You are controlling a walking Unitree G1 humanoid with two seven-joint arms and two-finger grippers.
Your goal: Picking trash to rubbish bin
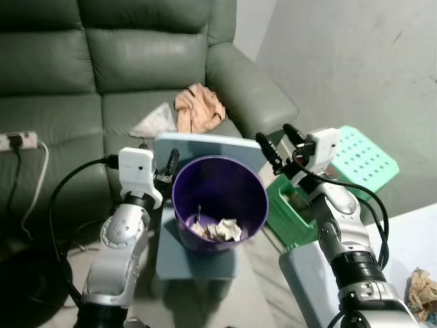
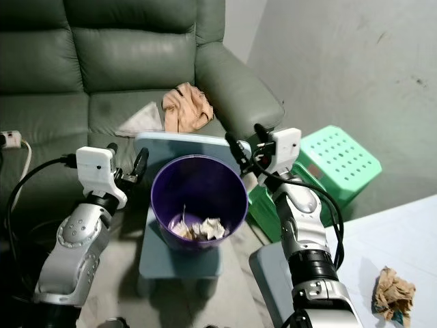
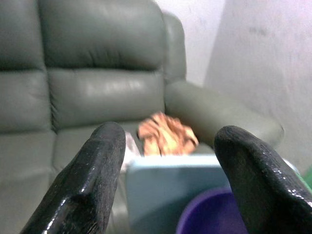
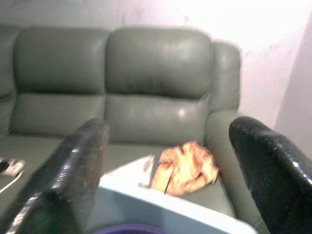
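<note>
A purple rubbish bin [image 1: 218, 183] stands on a light blue stool [image 1: 205, 146] in front of the sofa. Several crumpled pale papers [image 1: 222, 230] lie at its bottom. My left gripper [image 1: 158, 156] hovers just left of the bin's rim, open and empty, its fingers [image 3: 92, 180] spread wide. On the other side of the rim my right gripper [image 1: 273, 132] is raised, also open and empty. A crumpled brown paper ball [image 2: 394, 292] lies on the white table [image 2: 382, 239] at the lower right, well away from both grippers.
A grey-green sofa [image 1: 143, 55] fills the background, with an orange cloth [image 1: 198, 109] and a pale sheet [image 1: 153, 123] on its seat. A green plastic stool [image 1: 358, 160] stands by the wall on the right. A power strip [image 1: 17, 141] lies at far left.
</note>
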